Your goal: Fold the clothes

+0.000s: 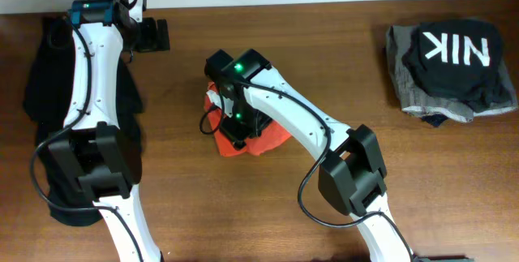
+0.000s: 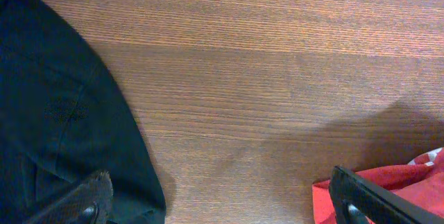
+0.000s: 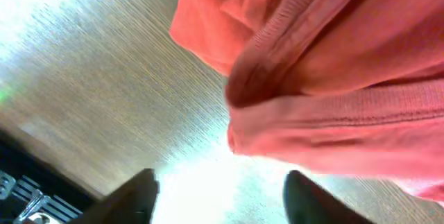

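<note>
Right hand (image 3: 222, 193), spread apart and empty, hung at the edge of the bunched orange-red T-shirt (image 1: 272, 139) in the middle of the tabletop (image 1: 243, 213). Left hand (image 2: 222, 200), likewise released, sat over bare wood beside a dark garment (image 2: 48, 113).

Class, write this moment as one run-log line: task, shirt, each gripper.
task: fold clothes | T-shirt: crumpled, unfolded | right gripper: open, at T-shirt | left gripper: open, empty

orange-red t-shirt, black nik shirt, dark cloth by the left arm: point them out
orange-red T-shirt (image 1: 272, 139), overhead view, its lower right edge
black NIK shirt (image 1: 459, 51), overhead view, at the white letters
dark cloth (image 1: 42, 79), overhead view, upper left part
</note>
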Robot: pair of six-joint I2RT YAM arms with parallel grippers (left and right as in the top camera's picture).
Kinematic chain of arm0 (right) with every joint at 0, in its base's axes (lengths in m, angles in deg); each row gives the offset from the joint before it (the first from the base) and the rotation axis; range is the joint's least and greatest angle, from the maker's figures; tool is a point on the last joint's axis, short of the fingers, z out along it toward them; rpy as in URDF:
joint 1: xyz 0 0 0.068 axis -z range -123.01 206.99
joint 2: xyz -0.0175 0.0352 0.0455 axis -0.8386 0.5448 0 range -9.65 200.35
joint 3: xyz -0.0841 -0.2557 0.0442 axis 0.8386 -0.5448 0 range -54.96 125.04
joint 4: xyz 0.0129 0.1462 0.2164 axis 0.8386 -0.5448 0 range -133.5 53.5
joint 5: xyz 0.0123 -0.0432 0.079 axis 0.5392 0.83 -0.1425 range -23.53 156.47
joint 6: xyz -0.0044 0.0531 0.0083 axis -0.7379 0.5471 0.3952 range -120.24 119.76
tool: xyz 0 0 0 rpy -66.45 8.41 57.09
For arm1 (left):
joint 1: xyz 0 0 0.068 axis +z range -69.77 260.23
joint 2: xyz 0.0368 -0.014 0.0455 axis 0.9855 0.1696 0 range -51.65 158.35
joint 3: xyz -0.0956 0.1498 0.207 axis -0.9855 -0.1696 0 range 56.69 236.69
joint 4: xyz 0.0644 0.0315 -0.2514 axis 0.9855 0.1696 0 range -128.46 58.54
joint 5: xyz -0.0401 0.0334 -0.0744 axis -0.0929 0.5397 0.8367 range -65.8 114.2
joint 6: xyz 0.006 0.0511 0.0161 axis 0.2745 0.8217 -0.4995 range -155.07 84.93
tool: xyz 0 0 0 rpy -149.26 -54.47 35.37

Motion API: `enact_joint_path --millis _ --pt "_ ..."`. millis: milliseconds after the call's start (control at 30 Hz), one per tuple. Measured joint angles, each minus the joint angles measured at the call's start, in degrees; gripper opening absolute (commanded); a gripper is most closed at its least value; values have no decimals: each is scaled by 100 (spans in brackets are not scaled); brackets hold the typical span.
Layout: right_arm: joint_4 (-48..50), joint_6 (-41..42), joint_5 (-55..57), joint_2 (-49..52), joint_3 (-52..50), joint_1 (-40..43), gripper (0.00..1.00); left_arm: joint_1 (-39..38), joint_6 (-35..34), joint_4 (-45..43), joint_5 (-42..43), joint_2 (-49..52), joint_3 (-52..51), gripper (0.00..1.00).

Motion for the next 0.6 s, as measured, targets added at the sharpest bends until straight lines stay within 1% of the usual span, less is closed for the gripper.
enact_joint_path --millis 200,300,433,600 --pt "0 -2 -7 -2 22 63 69 0 0 2 0 0 0 99" --pt "2 35 0 -4 234 210 70 0 0 22 2 0 0 99" --pt "92 153 11 -111 535 669 68 0 0 44 2 0 0 99" --pt "105 197 17 -205 527 1178 65 0 0 42 2 0 0 99"
